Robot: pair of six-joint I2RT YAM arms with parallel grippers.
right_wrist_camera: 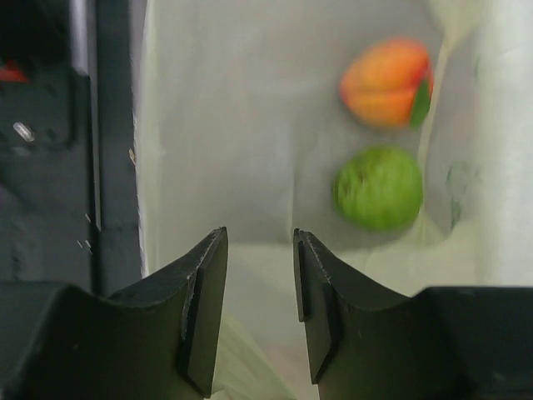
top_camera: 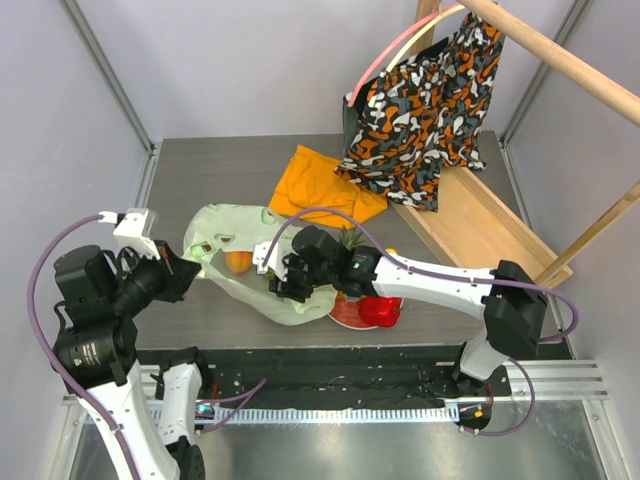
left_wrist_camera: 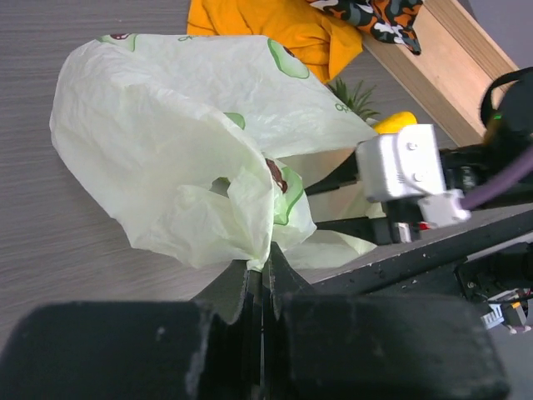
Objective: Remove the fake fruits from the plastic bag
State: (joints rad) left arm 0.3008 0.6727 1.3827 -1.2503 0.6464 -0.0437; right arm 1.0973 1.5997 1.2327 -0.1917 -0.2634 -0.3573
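Film of the plastic bag [left_wrist_camera: 158, 125] is thin, crinkled and translucent pale green. Treat it as almost weightless, limp, and easy to tear or drag along. The bag lies on the bench [top_camera: 200, 170] between the two arms, just in front of the orange cloth [top_camera: 320, 185].

The left tool [left_wrist_camera: 262, 271] is closed flat on a fold of the bag's edge and holds the mouth up toward the right arm. The right tool [right_wrist_camera: 260, 250] is inside the mouth, its fingers apart with nothing between them.

Two fruits show inside the bag. The peach [right_wrist_camera: 385, 82] and the green round fruit [right_wrist_camera: 380, 187] lie close together on the lower wall, ahead and to the right of the right tool. Both are small, rounded and glossy. Expect hard plastic that is light, rigid and slippery, so either one is likely to roll or squirt out of a shallow pinch.

Take each fruit across its widest part, with the fingers on opposite sides. Do not trap film under a pad. The green fruit is the nearer of the two. The peach carries a small green leaf, which is a poor place to grip.

Outside the bag, a red pepper [top_camera: 380, 310] lies on the plate [top_camera: 345, 320]. A green pineapple crown [top_camera: 350, 240] shows beside the right arm.
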